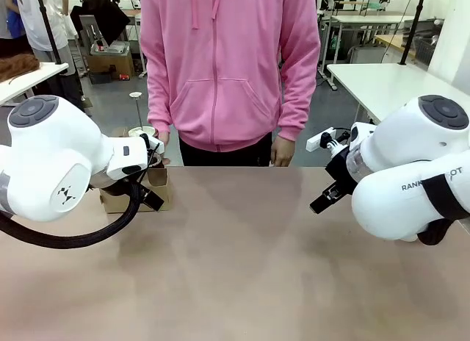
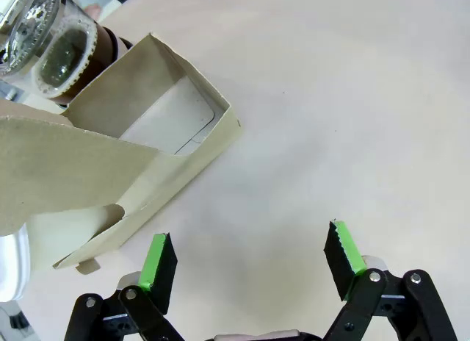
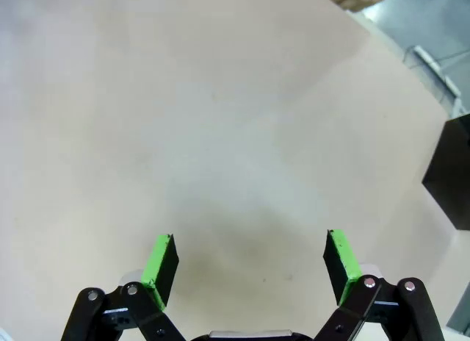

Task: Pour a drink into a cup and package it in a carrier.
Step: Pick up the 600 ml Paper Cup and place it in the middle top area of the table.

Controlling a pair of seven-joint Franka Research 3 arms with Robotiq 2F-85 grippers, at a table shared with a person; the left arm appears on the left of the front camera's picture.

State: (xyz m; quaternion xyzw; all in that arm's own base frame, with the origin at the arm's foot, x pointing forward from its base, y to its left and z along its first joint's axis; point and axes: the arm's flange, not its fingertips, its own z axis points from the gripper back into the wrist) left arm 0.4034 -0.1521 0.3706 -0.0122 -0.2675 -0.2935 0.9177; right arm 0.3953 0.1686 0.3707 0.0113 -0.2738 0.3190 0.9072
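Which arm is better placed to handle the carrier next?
Likely left. The left gripper, jaws open, hangs right beside the carrier; the right gripper, also open, faces the table across from it.

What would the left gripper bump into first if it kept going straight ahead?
Most likely the bare table. The left gripper is open and aims at plain tabletop, with the carrier off to one side of its path. Depth is hard to judge, so the carrier's corner may be close.
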